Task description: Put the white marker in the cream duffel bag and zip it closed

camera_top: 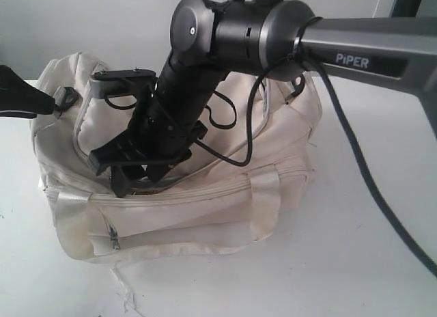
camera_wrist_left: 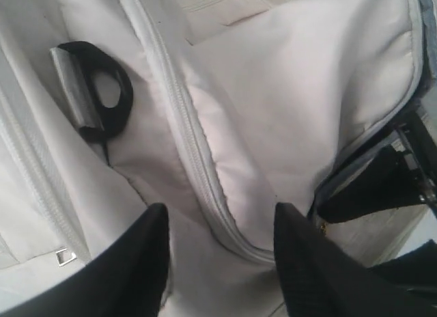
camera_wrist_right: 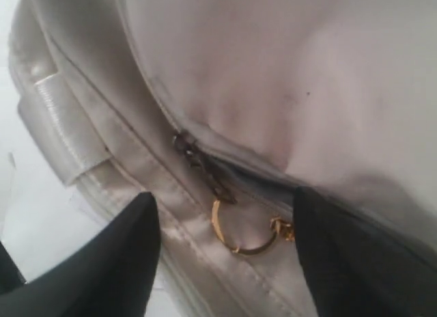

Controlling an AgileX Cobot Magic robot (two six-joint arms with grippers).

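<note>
Straddling the zip pull, right hand spread wide, empty, apparently set to draw the cream duffel bag shut; left hand also spread, above the bag's end; white marker unseen, presumably inside

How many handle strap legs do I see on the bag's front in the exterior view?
2 on the cream duffel bag: left strap leg near its left end, right strap leg right of centre. The right arm covers the top, so others may be hidden.
</note>
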